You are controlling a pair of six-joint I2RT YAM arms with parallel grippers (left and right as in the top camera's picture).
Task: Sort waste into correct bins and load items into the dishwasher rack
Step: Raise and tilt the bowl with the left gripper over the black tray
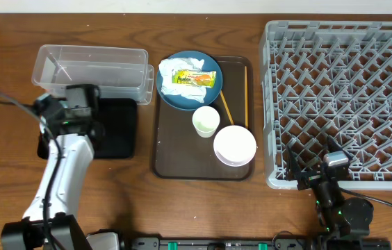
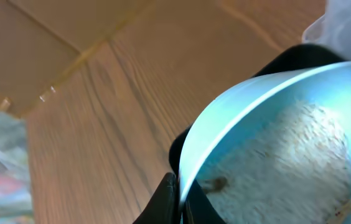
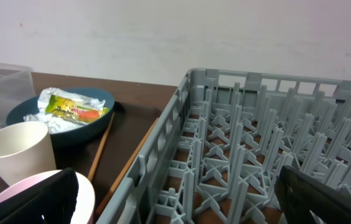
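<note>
Left claw (image 2: 178,202) grips light blue bowl (image 2: 269,143) rim; right claw (image 3: 178,199) gapes wide at rack (image 3: 238,124) edge.

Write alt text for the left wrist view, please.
The left tool grips the rim of a light blue bowl holding whitish rice scraps; a wooden table lies behind it.

The brown wooden table (image 1: 196,208) has four things sitting right on it. A brown tray (image 1: 182,149) lies in the middle, and a big grey rack (image 1: 269,104) fills the side at 3 o'clock, just beside that tray. A clear tub (image 1: 92,48) sits at 10 o'clock, a flat black tray (image 1: 119,128) lies at 9 o'clock just beside the tub, and bare wood shows along the 6 o'clock edge.
</note>
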